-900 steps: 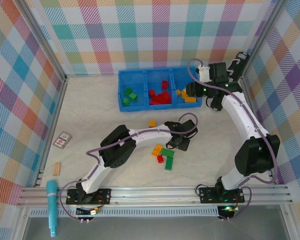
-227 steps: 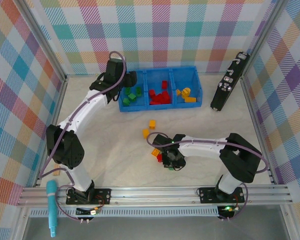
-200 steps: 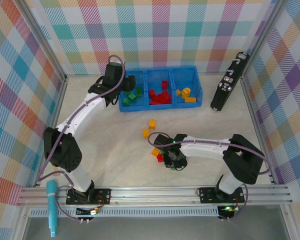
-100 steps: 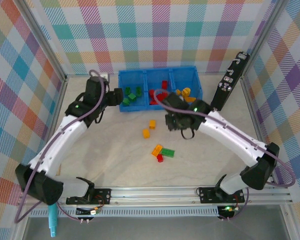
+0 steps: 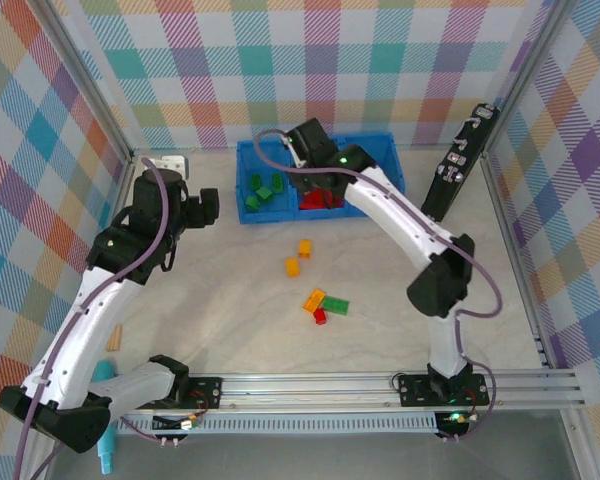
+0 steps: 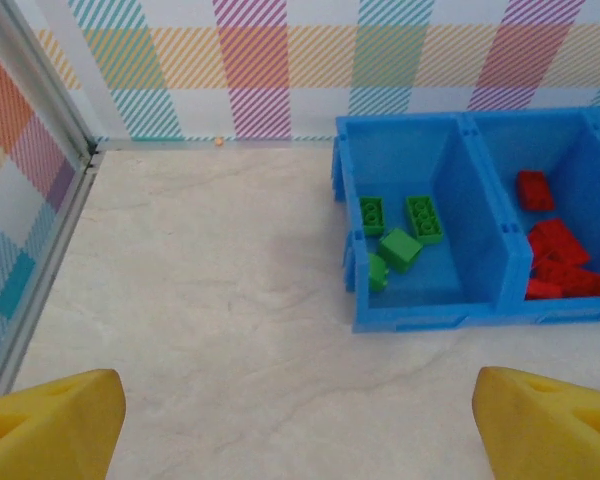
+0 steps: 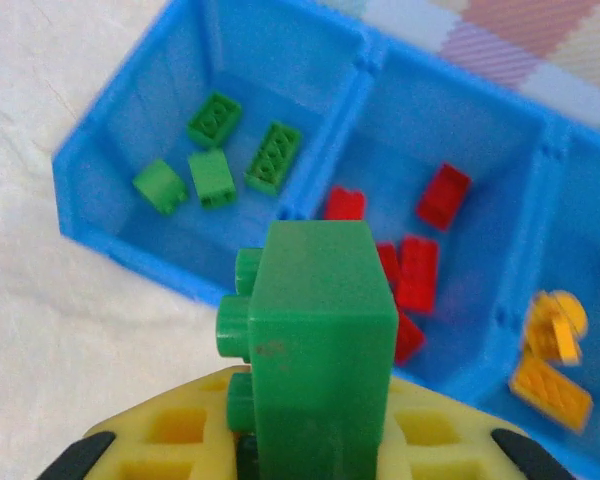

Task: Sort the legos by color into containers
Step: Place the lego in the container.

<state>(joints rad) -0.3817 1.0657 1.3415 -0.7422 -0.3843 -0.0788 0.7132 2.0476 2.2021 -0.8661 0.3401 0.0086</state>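
Hanging over the blue tray [image 5: 242, 180], the right claw [image 7: 315, 400] is clamped on a green brick [image 7: 320, 330], gripped at its lower end with most of its body standing proud of the fingers. From the right wrist view the brick lines up roughly with the dividing wall [image 7: 320, 140] between the green compartment [image 7: 170, 95] and the red compartment [image 7: 460, 140], not squarely over the greens. Letting go here looks risky: the brick could clip that wall and tip in among the reds, or bounce out onto the desk [image 5: 230, 300]. A short shift toward the tray's left end before release would likely cure it. With so little of the brick pinched, a quick swing might also twist it loose. The left claw [image 6: 300, 420] stands wide apart and empty, high over the desk just left of the tray, clear of the drop. Five loose bricks [image 5: 320, 305] wait well apart from the tray.
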